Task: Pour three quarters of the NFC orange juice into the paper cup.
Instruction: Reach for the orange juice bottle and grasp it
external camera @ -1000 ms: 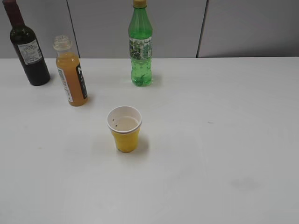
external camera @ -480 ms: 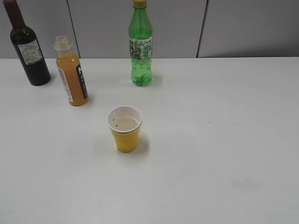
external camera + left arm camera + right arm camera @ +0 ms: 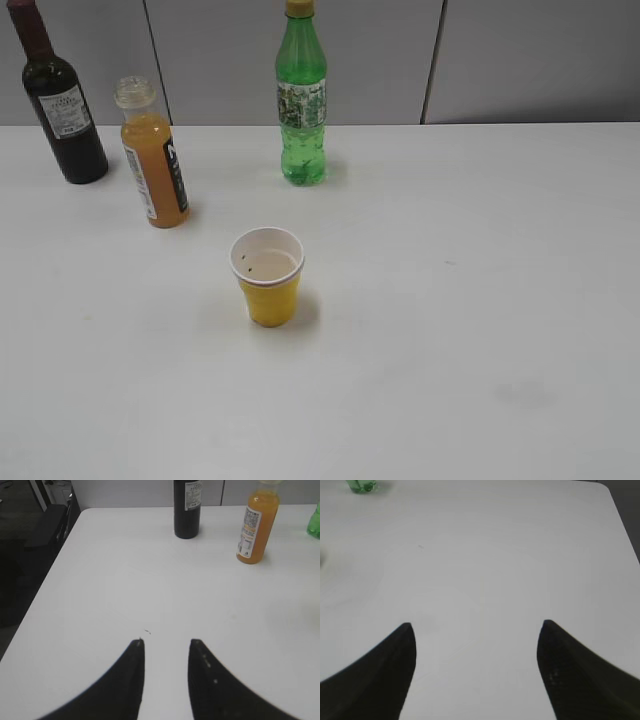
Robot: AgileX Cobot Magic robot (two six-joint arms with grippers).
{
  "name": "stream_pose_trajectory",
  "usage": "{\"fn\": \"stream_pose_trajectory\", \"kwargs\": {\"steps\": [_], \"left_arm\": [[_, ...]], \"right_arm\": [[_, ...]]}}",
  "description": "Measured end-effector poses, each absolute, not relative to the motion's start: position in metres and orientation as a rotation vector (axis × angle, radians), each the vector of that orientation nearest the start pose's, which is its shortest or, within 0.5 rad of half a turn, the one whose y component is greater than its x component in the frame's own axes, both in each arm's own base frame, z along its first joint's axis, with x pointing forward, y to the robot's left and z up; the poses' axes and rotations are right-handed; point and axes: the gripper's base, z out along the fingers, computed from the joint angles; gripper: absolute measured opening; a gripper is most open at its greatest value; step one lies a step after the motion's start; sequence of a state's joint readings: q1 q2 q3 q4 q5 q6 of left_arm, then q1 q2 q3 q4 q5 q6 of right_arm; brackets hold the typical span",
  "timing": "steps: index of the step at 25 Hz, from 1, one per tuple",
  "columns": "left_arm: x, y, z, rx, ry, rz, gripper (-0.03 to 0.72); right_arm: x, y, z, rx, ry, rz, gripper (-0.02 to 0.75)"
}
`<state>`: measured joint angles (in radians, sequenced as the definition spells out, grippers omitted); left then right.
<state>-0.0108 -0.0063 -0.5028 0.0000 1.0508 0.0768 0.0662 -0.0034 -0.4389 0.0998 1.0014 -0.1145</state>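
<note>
- The juice (image 3: 153, 165) stands on the table (image 3: 450, 330) at the far left, between the wine bottle (image 3: 58, 105) and the green bottle (image 3: 301, 100), and closer to the wine bottle.
- Its long axis is close to vertical. In the exterior view it seems to lean a little, but this may be only the camera angle. The open neck points up, with no cap on it, so I judge it is prepared for pouring.
- The label faces mostly toward the front and the left. In the left wrist view the juice (image 3: 256, 525) is at the upper right, well apart from the claw.
- The cup (image 3: 267, 275) stands upright near the middle of the table, mouth up, well apart from all three bottles. This free place probably gives room to tilt a bottle over it. Inside I see a white bottom with a few small dark specks; I cannot tell what they are.
- The left gripper (image 3: 166, 645) hangs over bare table with its jaws partly apart and nothing between them.
- The right gripper (image 3: 476, 625) has its jaws wide apart and also holds nothing. Only the base of the green bottle (image 3: 362, 485) shows at its top left corner.
- Neither arm shows in the exterior view, so I judge the pouring is not yet begun. The juice is on the left side, so the left arm seems the natural one to take it.
</note>
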Motion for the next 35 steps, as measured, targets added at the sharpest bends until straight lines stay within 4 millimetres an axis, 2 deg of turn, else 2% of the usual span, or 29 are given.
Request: {"fn": "stream_pose_trajectory", "kwargs": {"steps": [28,30,31,34,35], "left_arm": [[-0.0058,0.0001,0.2788,0.089,2.024,0.042,0.253],[-0.0058,0.0001,0.2788,0.089,2.024,0.042,0.302],[-0.0058,0.0001,0.2788,0.089,2.024,0.042,0.350],[-0.0058,0.0001,0.2788,0.089,2.024,0.042,0.564],[-0.0058,0.0001,0.2788,0.089,2.024,0.042,0.613]], "right_arm": [[0.0074,0.0079,0.2637,-0.178,1.998,0.085,0.596],[0.0074,0.0079,0.2637,-0.178,1.998,0.085,0.596],[0.0074,0.0079,0.2637,-0.178,1.998,0.085,0.596],[0.0074,0.0079,0.2637,-0.178,1.998,0.085,0.596],[0.0074,0.0079,0.2637,-0.178,1.998,0.085,0.596]]}}
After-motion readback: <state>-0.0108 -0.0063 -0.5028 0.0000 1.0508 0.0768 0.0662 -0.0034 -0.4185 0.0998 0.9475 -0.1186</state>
